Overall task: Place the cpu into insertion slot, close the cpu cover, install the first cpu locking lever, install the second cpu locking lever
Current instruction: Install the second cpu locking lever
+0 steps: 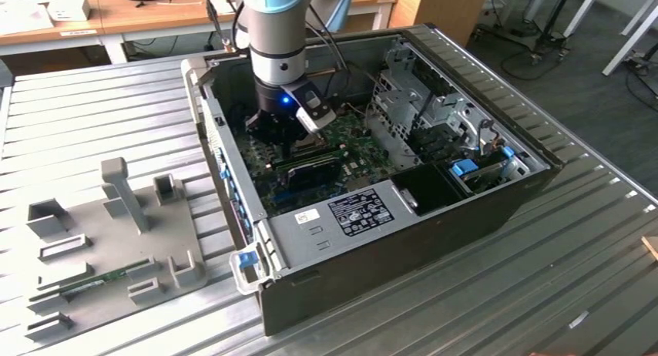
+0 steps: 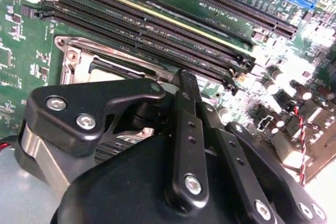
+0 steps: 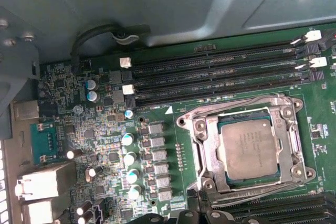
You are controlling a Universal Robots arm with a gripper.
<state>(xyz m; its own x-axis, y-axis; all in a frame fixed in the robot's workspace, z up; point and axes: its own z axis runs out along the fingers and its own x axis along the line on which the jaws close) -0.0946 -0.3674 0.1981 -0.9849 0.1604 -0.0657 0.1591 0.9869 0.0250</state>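
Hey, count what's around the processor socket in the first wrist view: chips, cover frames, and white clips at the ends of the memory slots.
cpu: 1
cpu cover: 1
white clips: 4
Total: 6

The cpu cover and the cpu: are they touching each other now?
Touching. In the first wrist view the cpu cover lies flat over the insertion slot, its frame resting on the edges of the cpu, which shows through the square window.

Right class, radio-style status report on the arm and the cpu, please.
Gripper low inside the case, above the green board. Cpu seated in insertion slot, cpu cover down around it. Nothing on the cpu.
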